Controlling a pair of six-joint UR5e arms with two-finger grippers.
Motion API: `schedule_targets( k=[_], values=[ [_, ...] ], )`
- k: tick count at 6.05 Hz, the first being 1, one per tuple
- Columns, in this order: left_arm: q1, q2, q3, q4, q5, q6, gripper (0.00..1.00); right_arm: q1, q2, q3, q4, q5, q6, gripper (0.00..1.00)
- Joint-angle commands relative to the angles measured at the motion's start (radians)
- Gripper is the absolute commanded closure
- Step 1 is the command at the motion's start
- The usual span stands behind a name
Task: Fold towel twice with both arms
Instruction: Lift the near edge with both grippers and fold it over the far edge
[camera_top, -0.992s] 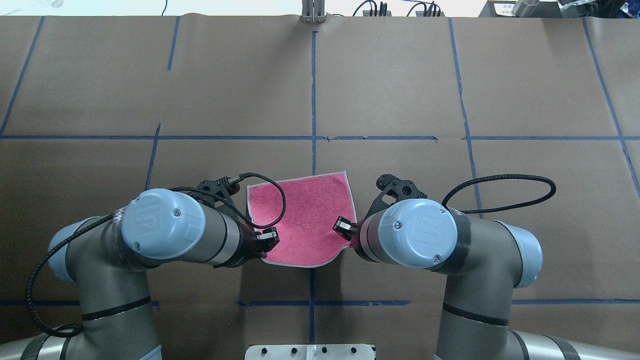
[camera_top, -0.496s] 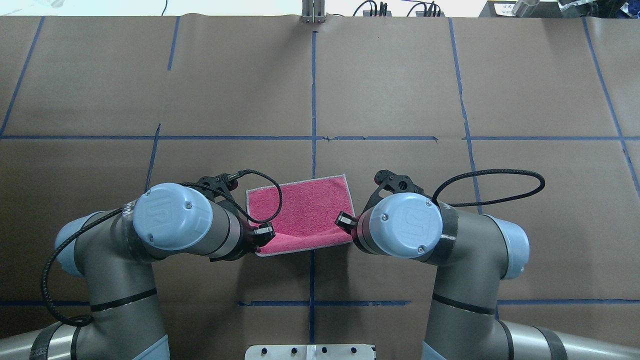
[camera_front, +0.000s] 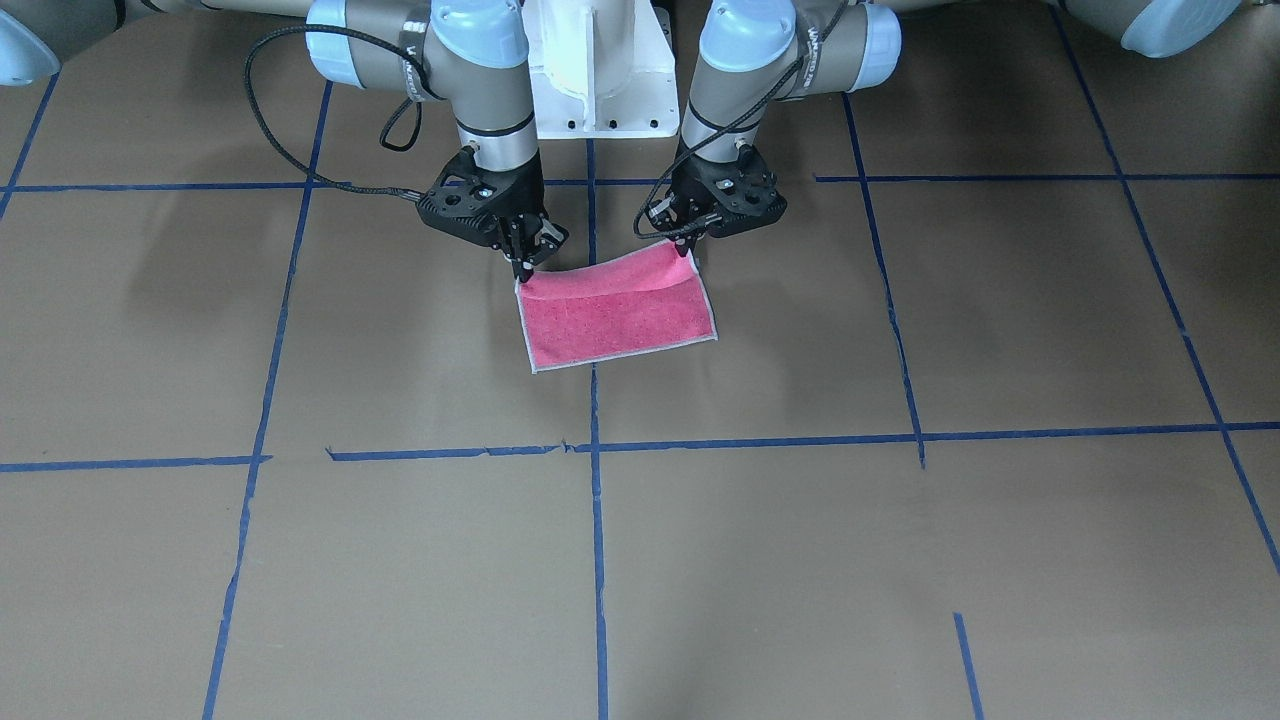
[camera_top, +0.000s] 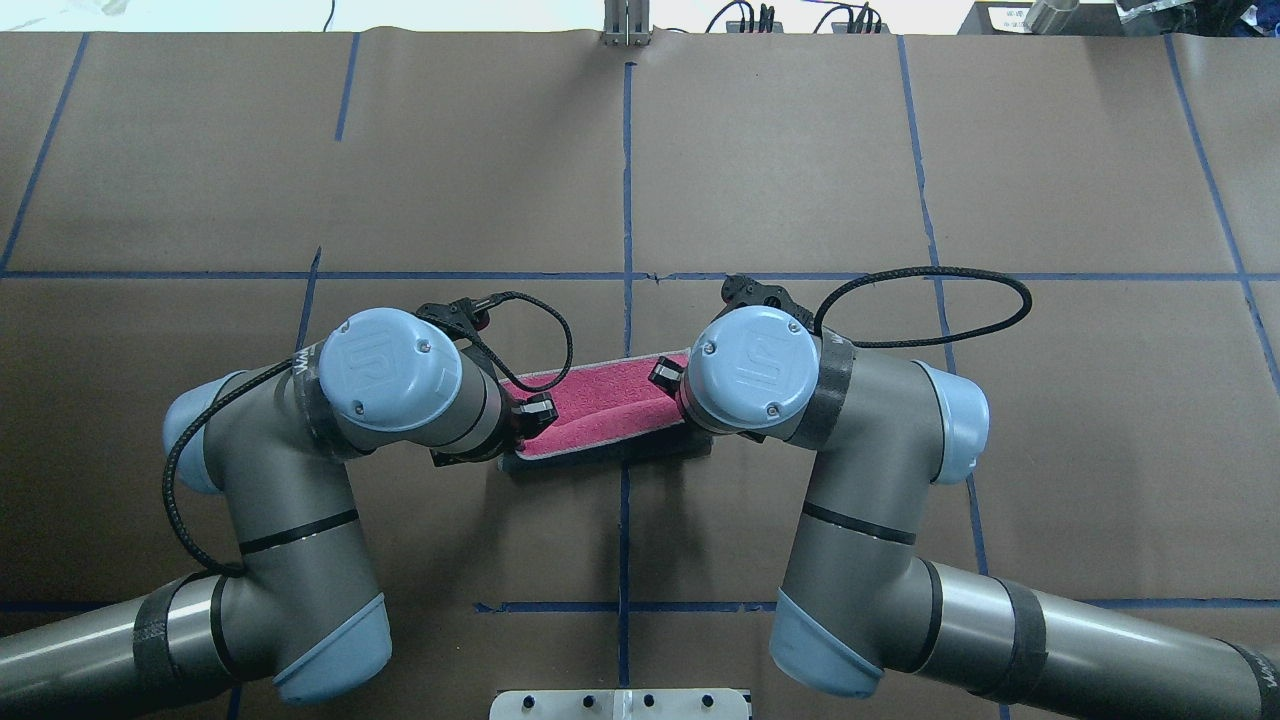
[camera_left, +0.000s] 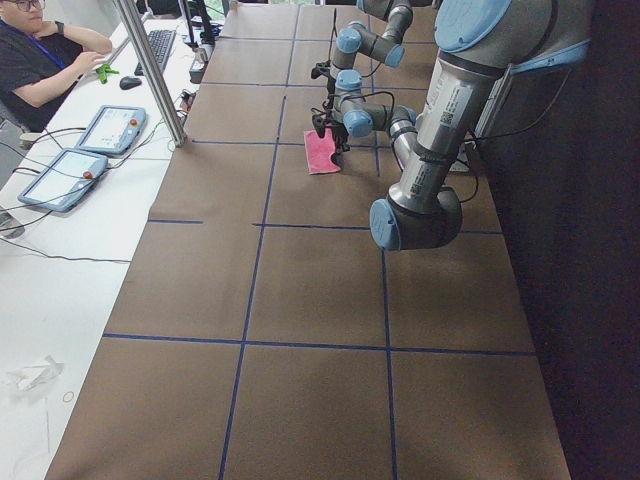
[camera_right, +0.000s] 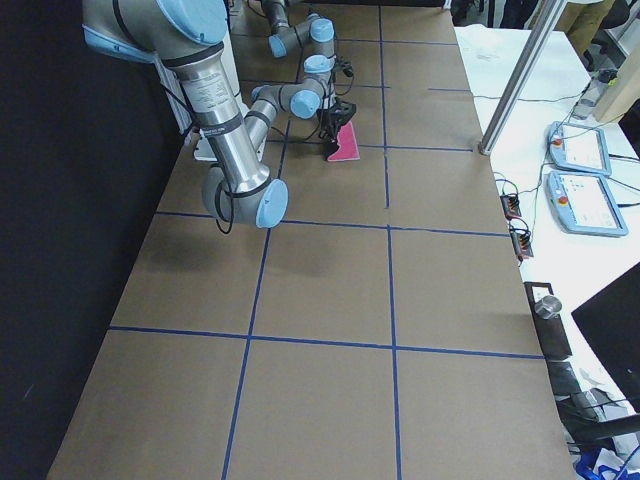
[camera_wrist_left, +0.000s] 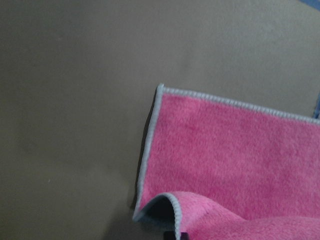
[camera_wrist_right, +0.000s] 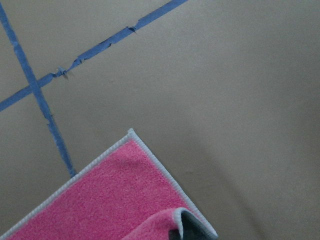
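The towel (camera_front: 620, 318) lies pink face up on the brown table, across the centre tape line in the front-facing view. Its edge on the robot's side is lifted and curled over the rest. My left gripper (camera_front: 690, 250) is shut on one lifted corner and my right gripper (camera_front: 525, 268) on the other. In the overhead view the towel (camera_top: 600, 405) shows as a narrow strip between the left gripper (camera_top: 535, 415) and the right gripper (camera_top: 662, 375). The wrist views show the flat pink cloth (camera_wrist_left: 230, 145) (camera_wrist_right: 110, 195) and a curled corner with its grey underside (camera_wrist_right: 192, 225).
Blue tape lines (camera_top: 627, 200) divide the brown paper table cover. The white pedestal base (camera_front: 595, 70) stands behind the towel. An operator (camera_left: 40, 60) sits at a side desk with tablets (camera_left: 110, 128) beyond a metal post (camera_left: 150, 70).
Both grippers have moved away from the robot's base, carrying the towel's near edge over the far part. The pink area seen from overhead has shrunk to a strip.
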Motion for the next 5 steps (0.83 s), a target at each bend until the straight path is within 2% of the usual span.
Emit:
schedule_targets(
  k=[1,2,3,4,5],
  values=[
    [-0.027,-0.007,0.027,0.001,0.0,0.018,0.84,0.024,0.041,-0.063,0.001,0.001,-0.009,0.89],
    [-0.056,-0.017,0.051,-0.001,0.0,0.02,0.47,0.045,0.068,-0.14,0.045,0.001,-0.021,0.3],
    [-0.115,-0.067,0.106,-0.001,-0.003,0.056,0.22,0.097,0.124,-0.235,0.081,0.015,-0.1,0.0],
    [-0.183,-0.094,0.14,0.004,-0.027,0.111,0.21,0.184,0.144,-0.267,0.08,0.15,-0.16,0.0],
    [-0.214,-0.093,0.142,0.005,-0.108,0.162,0.21,0.226,0.144,-0.269,0.078,0.221,-0.22,0.0]
  ],
)
